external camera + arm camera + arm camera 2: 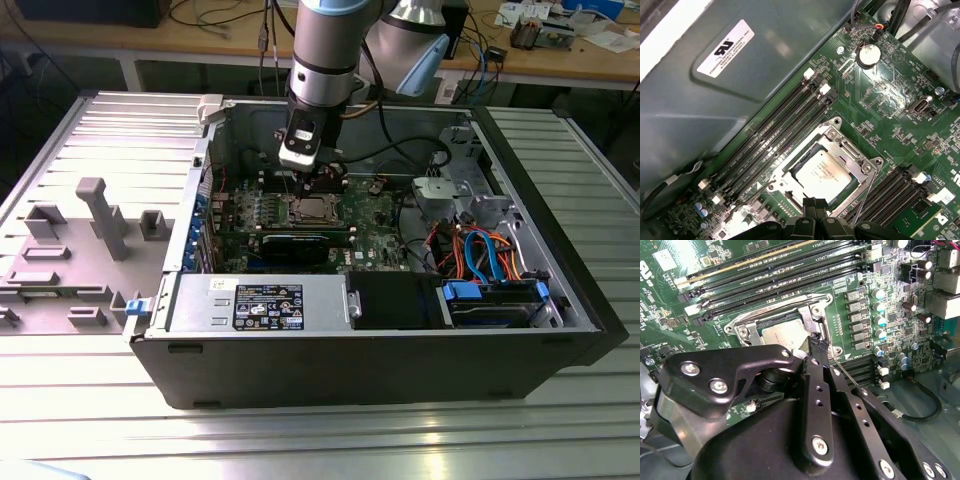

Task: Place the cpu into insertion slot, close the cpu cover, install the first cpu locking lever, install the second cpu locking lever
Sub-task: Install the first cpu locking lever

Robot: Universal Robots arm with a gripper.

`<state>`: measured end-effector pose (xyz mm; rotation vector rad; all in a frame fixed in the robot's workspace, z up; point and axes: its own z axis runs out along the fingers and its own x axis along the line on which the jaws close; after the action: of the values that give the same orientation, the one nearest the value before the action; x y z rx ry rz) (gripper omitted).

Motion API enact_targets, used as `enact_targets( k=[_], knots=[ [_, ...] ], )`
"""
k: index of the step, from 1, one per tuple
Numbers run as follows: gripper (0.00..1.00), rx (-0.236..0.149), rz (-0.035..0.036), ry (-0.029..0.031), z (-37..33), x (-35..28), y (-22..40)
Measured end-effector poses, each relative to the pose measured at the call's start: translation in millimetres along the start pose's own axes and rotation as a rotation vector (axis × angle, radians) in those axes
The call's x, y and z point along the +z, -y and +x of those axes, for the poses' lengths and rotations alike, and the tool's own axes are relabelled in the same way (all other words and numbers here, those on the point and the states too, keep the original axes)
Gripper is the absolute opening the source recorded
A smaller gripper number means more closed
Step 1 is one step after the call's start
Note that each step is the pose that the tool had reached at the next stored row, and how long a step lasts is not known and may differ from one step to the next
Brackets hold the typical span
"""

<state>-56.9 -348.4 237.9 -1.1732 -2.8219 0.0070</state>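
The gripper (815, 204) hangs low over the board inside the open case (350, 370). Its two black fingertips (810, 202) are pressed together with no gap showing between them. Whether anything thin is pinched there I cannot tell. In the second wrist view the tips (817, 344) are down at one edge of the slot (771, 321), at or just above the cover (785, 310). Contact cannot be made out.

The cpu (822, 172) lies flat in the slot, its dull metal top showing through the cover's cut-out. The cover lies down around it. A thin wire lever (866, 192) runs along one side of the slot and passes close by the fingertips. In the second wrist view that lever (846, 374) slants away from the fingers over the board.

Long memory slots (775, 140) run beside the slot on two sides. A coin cell (869, 55) sits farther off on the board, and a grey case wall with a sticker (725, 47) rises past the memory slots.

In the exterior view the arm comes down from above, and the gripper (311, 188) is just over the cpu (307, 209). A black card (295, 243) lies just in front of the slot, and a labelled power supply (265, 305) sits nearer the camera. Orange and blue cables (480, 250) bunch at the exterior view's right. The case stands on a ribbed metal table (300, 440), with a grey fixture (100, 215) at the exterior view's left.
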Motion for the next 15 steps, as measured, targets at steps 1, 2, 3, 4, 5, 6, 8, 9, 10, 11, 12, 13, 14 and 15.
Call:
enact_targets(
  k=[1, 2, 3, 4, 5, 6, 8, 9, 10, 11, 12, 13, 14, 15],
  knots=[
    [0.11, -0.003, 0.0003, 0.0001, 0.0, 0.0, 0.0],
    [0.11, -0.006, 0.0005, 0.0002, 0.0, 0.0, 0.0],
    [0.11, -0.009, 0.0007, 0.0003, 0.0, 0.0, 0.0],
    [0.11, -0.012, 0.0009, 0.0004, 0.0, 0.0, 0.0],
    [0.11, -0.013, 0.001, 0.0005, 0.0, 0.0, 0.0],
    [0.11, -0.014, 0.0011, 0.0005, 0.0, 0.0, 0.0],
    [0.11, -0.017, 0.0013, 0.0006, 0.0, 0.0, 0.0],
    [0.11, -0.019, 0.0015, 0.0007, 0.0, 0.0, 0.0],
    [0.11, -0.023, 0.0018, 0.0008, 0.0, 0.0, 0.0],
    [0.11, -0.025, 0.0019, 0.0009, 0.0, 0.0, 0.0],
    [0.11, -0.027, 0.0021, 0.001, 0.0, 0.0, 0.0],
    [0.11, -0.029, 0.0023, 0.001, 0.0, 0.0, 0.0],
    [0.11, -0.031, 0.0023, 0.0011, 0.0, 0.0, 0.0],
    [0.11, -0.032, 0.0024, 0.0012, 0.0, 0.0, 0.0]
  ],
)
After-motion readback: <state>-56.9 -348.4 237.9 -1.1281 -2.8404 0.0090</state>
